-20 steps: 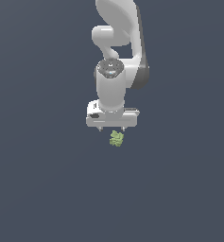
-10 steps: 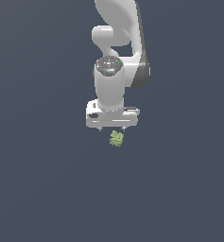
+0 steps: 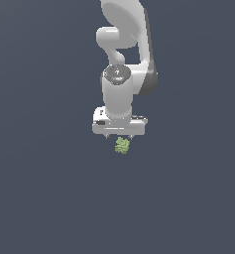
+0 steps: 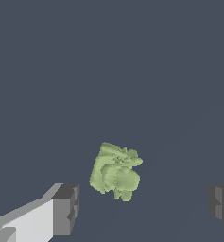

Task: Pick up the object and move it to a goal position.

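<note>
The object (image 3: pixel 122 145) is a small lumpy light yellow-green thing lying on the dark grey floor. In the exterior view it shows just below my white gripper (image 3: pixel 119 136), which hangs over it. In the wrist view the object (image 4: pixel 115 171) lies between my two fingers, nearer one grey fingertip (image 4: pixel 66 209) than the other (image 4: pixel 221 203). The jaws stand wide apart and touch nothing. My gripper (image 4: pixel 144 206) is open and empty.
A plain dark grey floor (image 3: pixel 49 198) fills both views. The white arm (image 3: pixel 124 59) rises above the gripper. No other things show.
The gripper has come down a little toward the object. The object has not moved.
</note>
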`<act>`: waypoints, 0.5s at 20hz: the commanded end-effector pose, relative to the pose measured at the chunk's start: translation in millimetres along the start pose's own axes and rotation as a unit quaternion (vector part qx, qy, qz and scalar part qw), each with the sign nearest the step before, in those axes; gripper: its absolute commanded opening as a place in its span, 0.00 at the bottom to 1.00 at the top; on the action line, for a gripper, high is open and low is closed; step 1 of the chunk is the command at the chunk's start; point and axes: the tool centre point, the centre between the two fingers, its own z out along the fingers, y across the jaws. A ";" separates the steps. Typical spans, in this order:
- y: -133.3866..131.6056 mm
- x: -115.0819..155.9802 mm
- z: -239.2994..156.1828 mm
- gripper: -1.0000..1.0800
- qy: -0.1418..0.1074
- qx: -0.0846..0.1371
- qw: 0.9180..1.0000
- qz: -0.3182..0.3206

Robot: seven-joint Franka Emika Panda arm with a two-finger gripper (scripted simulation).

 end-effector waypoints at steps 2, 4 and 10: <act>-3.8 -3.4 11.3 0.96 0.000 -0.002 1.000 0.025; -6.3 -6.0 19.2 0.96 0.001 -0.003 0.999 0.042; -13.6 -14.6 42.7 0.96 0.002 -0.008 0.995 0.096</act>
